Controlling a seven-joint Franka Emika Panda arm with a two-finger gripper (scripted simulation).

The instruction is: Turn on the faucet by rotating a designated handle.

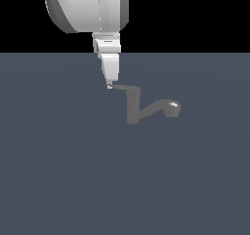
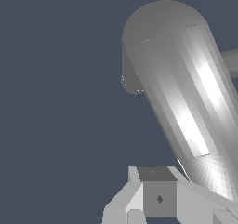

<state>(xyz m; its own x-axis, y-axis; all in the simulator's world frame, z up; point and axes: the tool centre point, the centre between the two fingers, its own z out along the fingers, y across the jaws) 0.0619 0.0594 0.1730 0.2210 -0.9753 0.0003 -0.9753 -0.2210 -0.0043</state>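
The faucet (image 1: 132,109) is a small dull grey tap standing on the flat blue-grey floor, its slanted spout ending in a rounded knob (image 1: 172,107) toward the exterior view's right. The handle (image 1: 124,88) is a thin lever running from the post's top toward the exterior view's left. My gripper (image 1: 110,86) hangs straight down from above, fingertips together and touching the lever's free end, with nothing held between them. In the wrist view the handle (image 2: 186,102) fills the frame as a thick shiny bar that ends beside my fingers (image 2: 158,197).
The blue-grey floor (image 1: 58,170) stretches flat all around the faucet, with no other objects on it. The arm's large white wrist housing (image 1: 85,7) sits above the faucet at the top of the exterior view.
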